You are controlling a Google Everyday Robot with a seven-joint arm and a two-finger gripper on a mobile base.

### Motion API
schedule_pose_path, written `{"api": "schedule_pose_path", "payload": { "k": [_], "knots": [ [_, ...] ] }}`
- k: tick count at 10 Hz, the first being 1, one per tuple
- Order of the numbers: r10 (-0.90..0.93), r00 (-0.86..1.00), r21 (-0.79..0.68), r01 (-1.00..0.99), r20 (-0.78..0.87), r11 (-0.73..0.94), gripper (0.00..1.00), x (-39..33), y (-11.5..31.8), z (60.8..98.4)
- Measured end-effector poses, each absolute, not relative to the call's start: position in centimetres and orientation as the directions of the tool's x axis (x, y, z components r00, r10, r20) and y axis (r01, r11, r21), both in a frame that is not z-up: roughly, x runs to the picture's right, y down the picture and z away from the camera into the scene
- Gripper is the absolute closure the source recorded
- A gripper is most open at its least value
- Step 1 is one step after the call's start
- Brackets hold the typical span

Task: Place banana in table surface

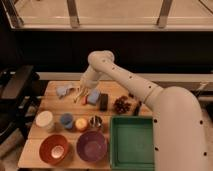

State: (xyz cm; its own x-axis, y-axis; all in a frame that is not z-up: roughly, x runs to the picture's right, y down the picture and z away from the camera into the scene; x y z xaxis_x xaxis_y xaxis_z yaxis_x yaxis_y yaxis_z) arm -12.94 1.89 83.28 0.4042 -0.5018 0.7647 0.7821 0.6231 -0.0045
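Gripper (pixel 80 91) w/ nothing in its grasp hangs just over table surface (pixel 52 106), far-left; once banana is held, lower gently, let go flat, clear of blue objs.

Single camera view, mounted high behind the white robot arm (pixel 150 95), facing forward and down. The light brown wooden plank table surface (pixel 50 107) sits near, mid-frame. The two-finger gripper (pixel 80 95) hangs at the far side.
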Motion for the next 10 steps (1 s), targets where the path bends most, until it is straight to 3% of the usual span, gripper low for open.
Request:
{"api": "schedule_pose_path", "payload": {
  "k": [7,10],
  "knots": [
    [-0.448,0.147,0.144,0.822,0.882,0.552,0.31,-27.3,5.2,87.4],
    [-0.449,0.139,0.148,0.824,0.883,0.546,0.31,-29.1,5.2,87.7]
  ]
}}
